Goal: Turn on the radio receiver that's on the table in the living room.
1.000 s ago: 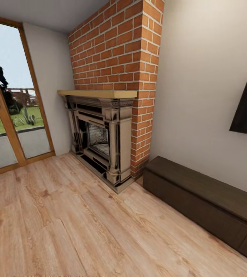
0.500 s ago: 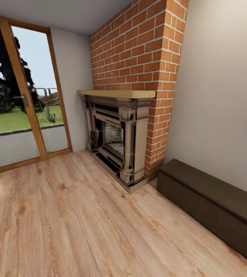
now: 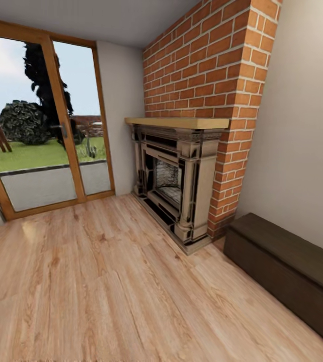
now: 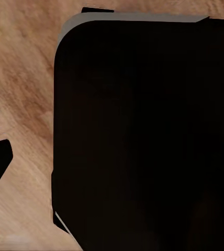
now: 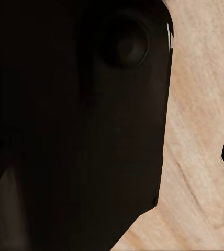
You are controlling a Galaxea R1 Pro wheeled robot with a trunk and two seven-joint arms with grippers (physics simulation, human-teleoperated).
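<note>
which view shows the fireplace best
The head view: the fireplace stands whole against the brick chimney, mantel to hearth. Both wrist views give just wood floor past dark robot bodywork, nothing of the fireplace.

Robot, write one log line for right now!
phase: travelling | ahead: fireplace, glass door, dark cabinet, wood floor | grippers: unclear

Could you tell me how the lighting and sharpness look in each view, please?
Head view: bright, even daylight through the glass door; a pale sheen on the floor; fireplace sharp, with straight lines leaning at the frame edges. Left wrist view: a near-black body blocks most detail, the floor soft. Right wrist view: likewise dark, wood grain blurred.
</note>
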